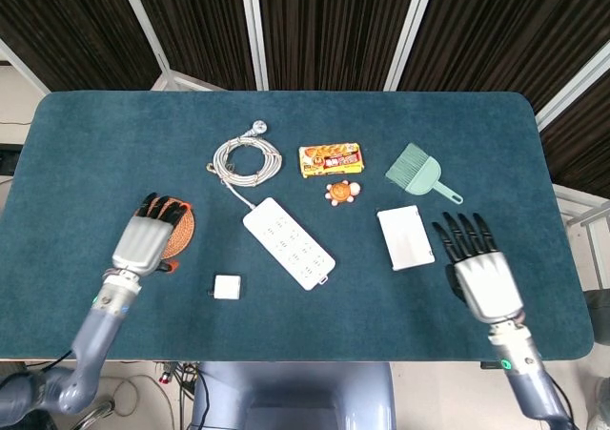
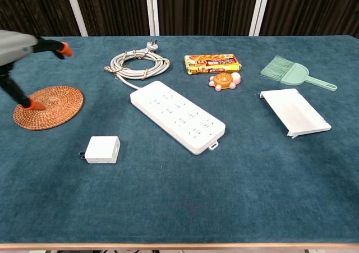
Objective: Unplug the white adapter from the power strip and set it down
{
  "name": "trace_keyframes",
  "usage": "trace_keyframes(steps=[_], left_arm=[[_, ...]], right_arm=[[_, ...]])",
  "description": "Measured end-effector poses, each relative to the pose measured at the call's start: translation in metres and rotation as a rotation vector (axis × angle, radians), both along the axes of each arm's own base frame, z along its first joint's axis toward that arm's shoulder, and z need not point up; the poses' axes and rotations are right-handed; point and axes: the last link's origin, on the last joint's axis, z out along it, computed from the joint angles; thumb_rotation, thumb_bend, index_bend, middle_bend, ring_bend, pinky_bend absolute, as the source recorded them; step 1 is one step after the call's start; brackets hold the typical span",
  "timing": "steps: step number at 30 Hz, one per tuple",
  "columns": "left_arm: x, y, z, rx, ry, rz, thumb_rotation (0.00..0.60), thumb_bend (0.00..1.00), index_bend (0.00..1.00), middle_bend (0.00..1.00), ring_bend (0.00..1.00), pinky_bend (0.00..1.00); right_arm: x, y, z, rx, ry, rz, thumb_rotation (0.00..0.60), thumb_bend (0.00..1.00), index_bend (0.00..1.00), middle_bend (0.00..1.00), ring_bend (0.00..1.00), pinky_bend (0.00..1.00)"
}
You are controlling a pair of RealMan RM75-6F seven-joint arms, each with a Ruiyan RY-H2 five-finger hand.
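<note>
The white adapter [image 1: 227, 287] [image 2: 102, 150] lies flat on the blue table, left of the white power strip [image 1: 288, 243] [image 2: 177, 115] and apart from it. My left hand [image 1: 149, 239] [image 2: 17, 59] hovers over the woven coaster with its fingers spread, holding nothing. My right hand [image 1: 479, 273] is at the table's front right, fingers spread and empty; the chest view does not show it.
A woven coaster [image 1: 178, 232] [image 2: 53, 105] lies under my left hand. The coiled grey cable [image 1: 246, 157] [image 2: 137, 63], snack pack [image 1: 330, 159], orange toy [image 1: 343, 192], green dustpan brush [image 1: 420, 173] and white box [image 1: 405, 236] [image 2: 294, 111] lie across the back and right.
</note>
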Motion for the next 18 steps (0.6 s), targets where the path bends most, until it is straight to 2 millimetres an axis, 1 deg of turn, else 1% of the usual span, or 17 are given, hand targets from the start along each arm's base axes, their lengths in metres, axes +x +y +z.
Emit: trace_keyframes(steps=[3,5,7,9,11,15,18], left_arm=[[-0.017,-0.022,0.012,0.033,-0.044,0.012,0.6,0.01,0.11,0.1,0.03,0.0],[-0.03,-0.039,0.02,0.059,-0.074,0.019,0.6,0.01,0.09,0.08,0.02,0.0],[-0.041,-0.054,0.028,0.084,-0.098,0.026,0.6,0.0,0.07,0.06,0.01,0.0],[-0.054,-0.072,0.037,0.114,-0.125,0.037,0.6,0.0,0.03,0.04,0.0,0.0],[-0.067,-0.091,0.047,0.145,-0.14,0.044,0.6,0.0,0.01,0.02,0.0,0.0],[-0.082,-0.11,0.06,0.182,-0.13,0.057,0.6,0.0,0.0,0.0,0.0,0.0],[-0.093,-0.123,0.072,0.208,-0.121,0.05,0.6,0.0,0.0,0.0,0.0,0.0]], right_arm=[[-0.012,0.01,0.013,-0.025,-0.035,-0.033,0.6,0.41,0.0,0.0,0.0,0.0],[-0.021,0.017,0.021,-0.037,-0.061,-0.057,0.6,0.37,0.0,0.0,0.0,0.0],[-0.03,0.023,0.028,-0.051,-0.083,-0.076,0.6,0.3,0.0,0.0,0.0,0.0],[-0.041,0.032,0.039,-0.069,-0.103,-0.102,0.6,0.27,0.0,0.0,0.0,0.0],[-0.053,0.04,0.05,-0.089,-0.11,-0.127,0.6,0.24,0.0,0.0,0.0,0.0],[-0.068,0.05,0.066,-0.12,-0.094,-0.166,0.6,0.18,0.0,0.0,0.0,0.0],[-0.076,0.058,0.079,-0.139,-0.088,-0.182,0.6,0.17,0.0,0.0,0.0,0.0]])
